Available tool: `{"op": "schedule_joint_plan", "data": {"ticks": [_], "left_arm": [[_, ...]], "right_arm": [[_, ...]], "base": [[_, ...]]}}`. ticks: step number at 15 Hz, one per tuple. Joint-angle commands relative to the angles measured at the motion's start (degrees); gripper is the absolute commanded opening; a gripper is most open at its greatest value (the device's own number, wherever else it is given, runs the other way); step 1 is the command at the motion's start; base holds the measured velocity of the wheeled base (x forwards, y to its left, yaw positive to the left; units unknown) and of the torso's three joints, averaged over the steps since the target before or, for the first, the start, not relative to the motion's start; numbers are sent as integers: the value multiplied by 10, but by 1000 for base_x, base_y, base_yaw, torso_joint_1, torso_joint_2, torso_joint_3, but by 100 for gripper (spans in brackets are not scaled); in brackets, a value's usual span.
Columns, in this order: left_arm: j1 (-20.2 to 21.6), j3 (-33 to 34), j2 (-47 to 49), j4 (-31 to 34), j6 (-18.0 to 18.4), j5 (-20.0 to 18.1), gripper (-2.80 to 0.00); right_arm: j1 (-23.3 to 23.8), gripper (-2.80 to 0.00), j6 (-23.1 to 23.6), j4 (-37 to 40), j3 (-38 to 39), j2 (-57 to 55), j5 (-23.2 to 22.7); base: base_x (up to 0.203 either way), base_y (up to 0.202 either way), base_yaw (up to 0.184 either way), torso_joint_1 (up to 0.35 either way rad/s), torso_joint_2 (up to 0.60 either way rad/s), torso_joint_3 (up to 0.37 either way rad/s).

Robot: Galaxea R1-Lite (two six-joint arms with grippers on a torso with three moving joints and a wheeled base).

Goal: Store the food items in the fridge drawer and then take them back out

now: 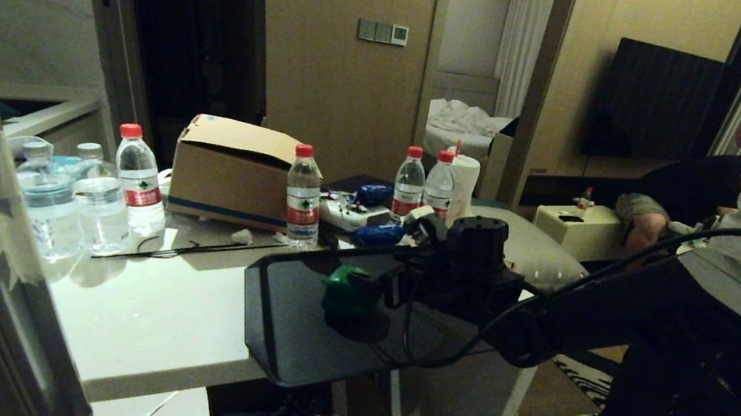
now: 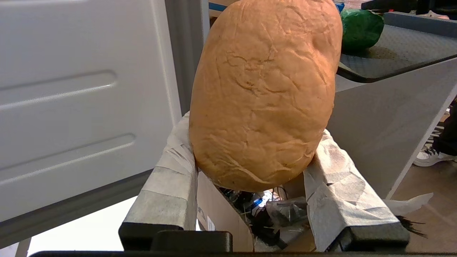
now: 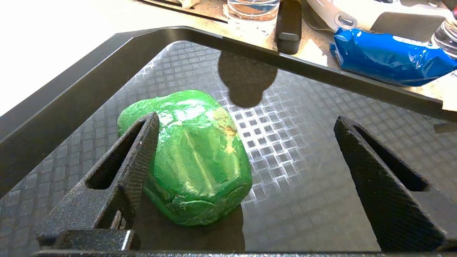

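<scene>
Two food items show: the green one [image 3: 189, 160] lies on the dark tray [image 3: 89, 75], between the wide-open fingers of the right gripper [image 3: 246, 171], one finger [image 3: 139, 157] just beside it. The tan-brown one [image 2: 264, 92] sits clamped between the taped fingers [image 2: 171, 178] of the left gripper [image 2: 250, 185], beside a white ribbed panel [image 2: 82, 100].

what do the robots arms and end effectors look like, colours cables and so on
The right arm is black and bulky, with a black cable looping over and under it. The right end effector has two matt black wedge-shaped fingers, hollow with slots and ribbed inner faces. The left end effector has grey metal fingers wrapped in crumpled whitish tape on a black base.
</scene>
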State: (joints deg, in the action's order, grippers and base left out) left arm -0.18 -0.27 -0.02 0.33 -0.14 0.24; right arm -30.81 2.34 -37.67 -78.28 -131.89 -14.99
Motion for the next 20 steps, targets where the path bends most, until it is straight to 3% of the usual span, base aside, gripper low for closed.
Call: {"op": "schedule_joint_plan", "data": {"ticks": [1,20], "left_arm": [[0,0,0,0,0,0,-280],[0,0,0,0,0,0,-280]], "right_arm": [[-1,0,2,-1,-1,-2,-1],[-15,0,2,2,1,-12,1]], "base": [[0,0,0,0,0,0],[0,0,0,0,0,0]]}}
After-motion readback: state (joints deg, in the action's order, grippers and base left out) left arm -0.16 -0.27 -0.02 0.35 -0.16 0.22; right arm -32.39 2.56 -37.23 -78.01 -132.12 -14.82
